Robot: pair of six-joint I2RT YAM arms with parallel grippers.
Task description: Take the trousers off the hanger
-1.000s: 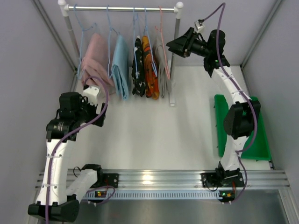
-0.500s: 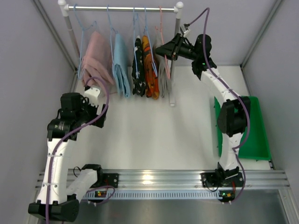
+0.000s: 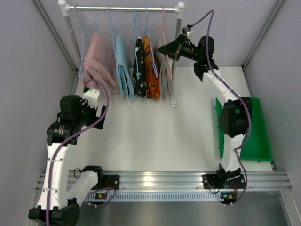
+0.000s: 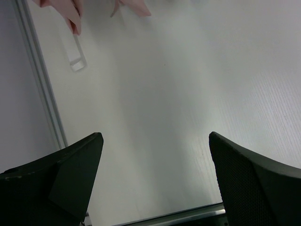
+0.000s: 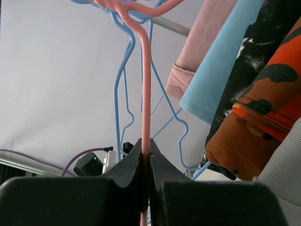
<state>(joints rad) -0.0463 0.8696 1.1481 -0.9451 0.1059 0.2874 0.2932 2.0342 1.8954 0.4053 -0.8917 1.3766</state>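
**Right jaws clenched on the pink hanger; both pairs of trousers hanging on the rail**

View from above: five folded garments hang side by side from the rail (image 3: 122,8) at the far end of the tabletop (image 3: 155,136). The two pairs of trousers are the rightmost. The grey trousers (image 3: 164,75) hang next to the right post, and the orange-red trousers (image 3: 150,70) hang just beside them on the left, the two touching. Each pair is draped folded over its hanger, long axis vertical, free ends pointing down toward the tabletop. The grey pair is plain. The other is bright orange-red with black blotches, and my right wrist view shows a yellow stripe along its hem. Further left hang the black speckled garment (image 3: 139,70), the light-blue garment (image 3: 121,66) and the pink garment (image 3: 96,61).

My right gripper (image 5: 145,151) is raised to the rail's right end, jaws clenched on the thin wire of the pink hanger (image 5: 145,94), which runs straight up from them to its hook. Blue hangers (image 5: 123,84) show behind it. The grey pair appears to hang on this pink hanger.

My left gripper (image 4: 154,141) hovers over bare tabletop near the left wall, jaws released and spread wide, holding nothing.

A green tray (image 3: 257,141) lies on the tabletop beside my right arm, which hides part of it.
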